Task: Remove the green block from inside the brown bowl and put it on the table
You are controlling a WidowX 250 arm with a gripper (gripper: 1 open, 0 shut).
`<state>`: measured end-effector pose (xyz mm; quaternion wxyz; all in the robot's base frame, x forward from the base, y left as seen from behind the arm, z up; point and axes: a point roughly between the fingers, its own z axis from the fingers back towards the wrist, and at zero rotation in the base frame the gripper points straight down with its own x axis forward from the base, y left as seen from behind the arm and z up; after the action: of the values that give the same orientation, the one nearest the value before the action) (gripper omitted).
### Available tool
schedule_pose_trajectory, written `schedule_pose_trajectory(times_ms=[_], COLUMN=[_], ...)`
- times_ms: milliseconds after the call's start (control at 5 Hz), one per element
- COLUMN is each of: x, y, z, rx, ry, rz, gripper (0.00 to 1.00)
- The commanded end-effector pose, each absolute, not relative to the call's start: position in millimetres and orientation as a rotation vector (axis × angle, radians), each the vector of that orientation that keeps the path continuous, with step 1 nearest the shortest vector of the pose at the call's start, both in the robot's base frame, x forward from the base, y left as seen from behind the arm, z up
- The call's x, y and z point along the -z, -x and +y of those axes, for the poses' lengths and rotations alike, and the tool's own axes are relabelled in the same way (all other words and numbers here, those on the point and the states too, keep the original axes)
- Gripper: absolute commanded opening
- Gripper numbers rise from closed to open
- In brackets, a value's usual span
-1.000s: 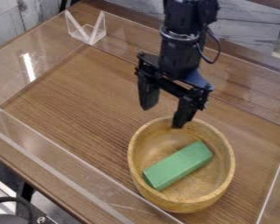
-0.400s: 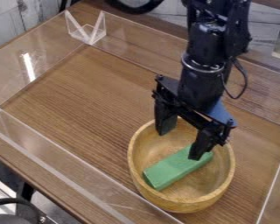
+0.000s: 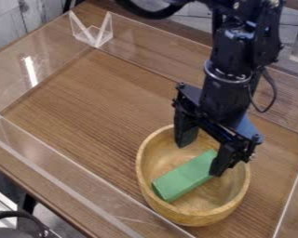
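Observation:
The green block (image 3: 179, 180) lies flat in the brown bowl (image 3: 158, 205), running from lower left to upper right. My gripper (image 3: 208, 149) hangs over the bowl, pointing straight down, open wide. One black finger (image 3: 186, 131) stands over the bowl's far rim; the other one (image 3: 230, 160) reaches down inside the bowl by the block's upper right end and hides that end. Nothing is between the fingers. The bowl rests on the wood-grain table (image 3: 89, 102) near its front right.
Clear acrylic walls (image 3: 40, 56) edge the table on the left and front. A folded clear acrylic piece (image 3: 92, 28) stands at the back left. The black arm (image 3: 245, 46) rises from the gripper toward the top right.
The gripper moved right and toward the camera, from beside the bowl's far rim to over the bowl, and sank lower. It stayed open. The block and bowl kept still.

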<state>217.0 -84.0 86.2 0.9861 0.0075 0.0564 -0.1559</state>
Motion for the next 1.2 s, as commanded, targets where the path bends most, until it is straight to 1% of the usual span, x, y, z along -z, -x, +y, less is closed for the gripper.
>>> schedule_pose_trajectory(times_ms=[0,400,600,800,1000], x=[-99.3,-83.7,-78.7,-78.6,-71.4], y=[-227.9,-226.1,-221.2,-217.5,-221.3], z=[-87.9,-97.6,-94.6,-91.5,-82.5], rx=[0.315,0.310,0.282,0.262,0.284], ry=[0.000,0.003,0.006,0.007,0.010], rz=[0.068,0.078,0.076,0.062,0.060], gripper=[1.00,1.00,1.00,1.00,1.00])
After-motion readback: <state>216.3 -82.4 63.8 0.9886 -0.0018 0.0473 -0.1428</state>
